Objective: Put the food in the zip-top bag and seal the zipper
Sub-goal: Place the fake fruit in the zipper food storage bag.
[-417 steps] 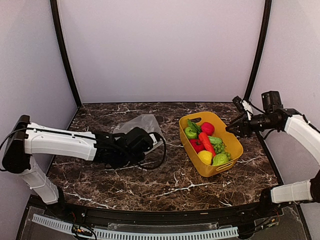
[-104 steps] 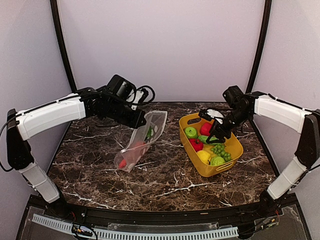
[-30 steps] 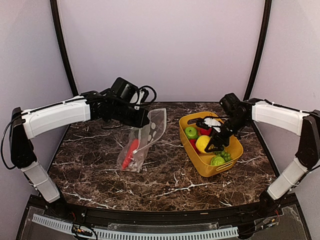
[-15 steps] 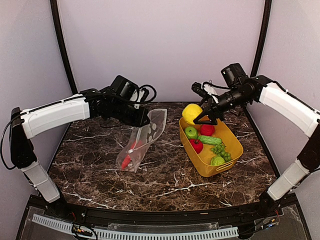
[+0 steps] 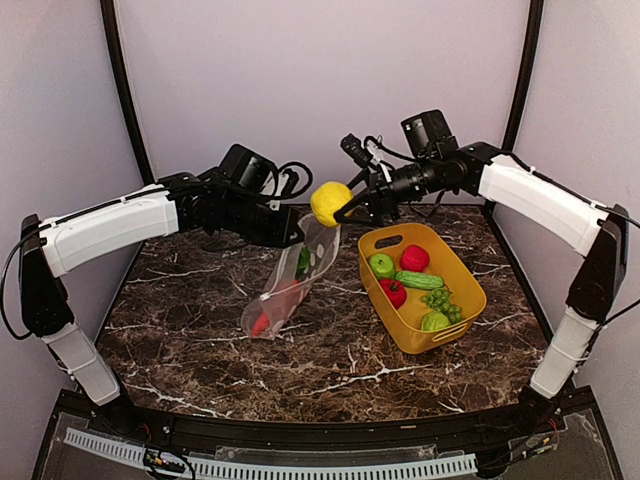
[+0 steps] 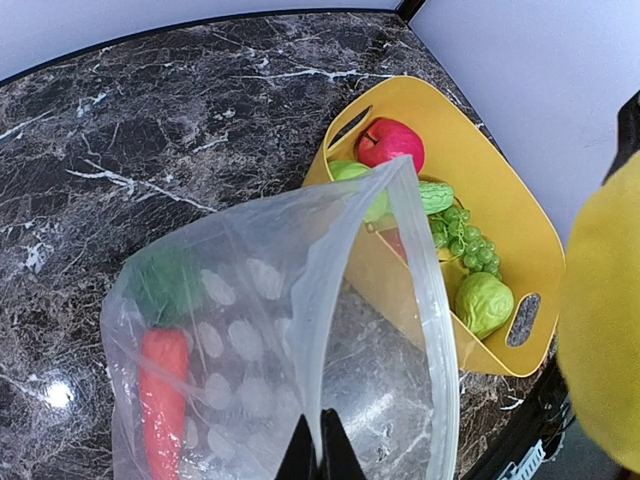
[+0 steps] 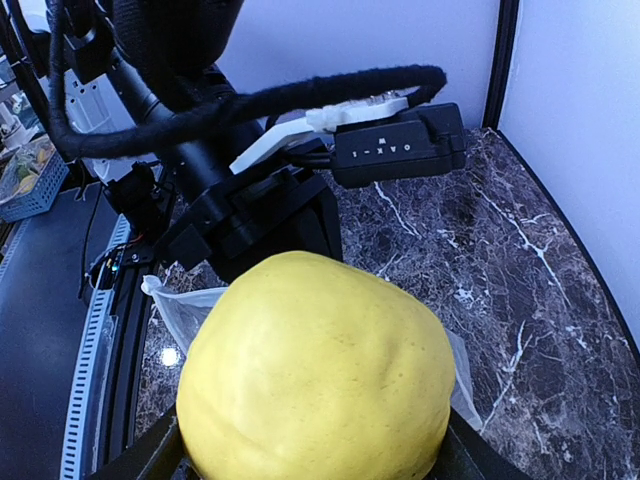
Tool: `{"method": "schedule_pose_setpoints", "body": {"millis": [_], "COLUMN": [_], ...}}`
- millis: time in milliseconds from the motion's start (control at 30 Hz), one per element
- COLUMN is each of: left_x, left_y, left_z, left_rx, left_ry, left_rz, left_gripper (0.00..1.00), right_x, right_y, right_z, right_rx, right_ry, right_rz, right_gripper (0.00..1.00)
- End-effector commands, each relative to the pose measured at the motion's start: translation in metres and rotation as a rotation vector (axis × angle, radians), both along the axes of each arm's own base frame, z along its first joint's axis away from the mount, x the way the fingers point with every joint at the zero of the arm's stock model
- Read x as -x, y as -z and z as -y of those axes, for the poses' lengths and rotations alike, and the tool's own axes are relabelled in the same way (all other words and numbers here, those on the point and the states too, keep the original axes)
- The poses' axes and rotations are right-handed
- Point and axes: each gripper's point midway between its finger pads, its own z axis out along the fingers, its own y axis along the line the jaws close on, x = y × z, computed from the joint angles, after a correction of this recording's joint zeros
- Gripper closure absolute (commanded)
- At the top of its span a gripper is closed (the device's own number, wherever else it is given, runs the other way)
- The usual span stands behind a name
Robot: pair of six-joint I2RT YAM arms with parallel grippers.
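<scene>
My left gripper [image 5: 291, 236] [image 6: 321, 447] is shut on the rim of the clear dotted zip-top bag [image 5: 290, 285] [image 6: 250, 350] and holds it up with its mouth open. A carrot-like red piece [image 5: 267, 312] [image 6: 160, 400] and a green piece [image 5: 302, 263] lie inside. My right gripper [image 5: 340, 205] is shut on the yellow lemon [image 5: 330, 203] [image 7: 315, 370], held in the air just above the bag's mouth. The zipper strip [image 6: 425, 290] runs round the open rim. The other food, a red tomato-like piece [image 5: 414, 257], a green apple [image 5: 381, 265], a cucumber [image 5: 418, 281] and grapes [image 5: 438, 298], lies in the basket.
The yellow basket [image 5: 465, 283] [image 6: 520, 250] stands on the dark marble table [image 5: 330, 360] right of the bag. Black frame posts [image 5: 125, 100] stand at the back corners, with pale walls behind.
My right gripper has lifted the lemon out of the basket and carried it left to above the bag's mouth. The left gripper has kept the bag held up, and it has swayed a little.
</scene>
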Motion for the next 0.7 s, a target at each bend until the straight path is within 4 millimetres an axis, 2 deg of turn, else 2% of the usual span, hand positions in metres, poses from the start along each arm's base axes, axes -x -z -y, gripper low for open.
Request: {"method": "schedule_pose_setpoints", "body": {"millis": [0,267,667], "left_x": [0.005,0.008,0.006], "left_y": [-0.034,-0.043,-0.051], "left_z": [-0.003,-0.003,-0.004], "left_rx": [0.078,0.120,0.144], "left_ry": [-0.009,-0.013,-0.038], "left_rz": [0.033,0.032,0.047], "left_gripper": [0.99,0.99,0.99], "right_x": [-0.005,-0.010,-0.008], "right_y": [-0.012,0.009,0.039], "right_z": [-0.023,-0.034,-0.033], "right_rx": [-0.070,-0.061,-0.015], "right_ry": [-0.007,0.016,0.038], "right_rz": [-0.010,-0.008,-0.037], "right_gripper": [0.52,0.52,0.51]}}
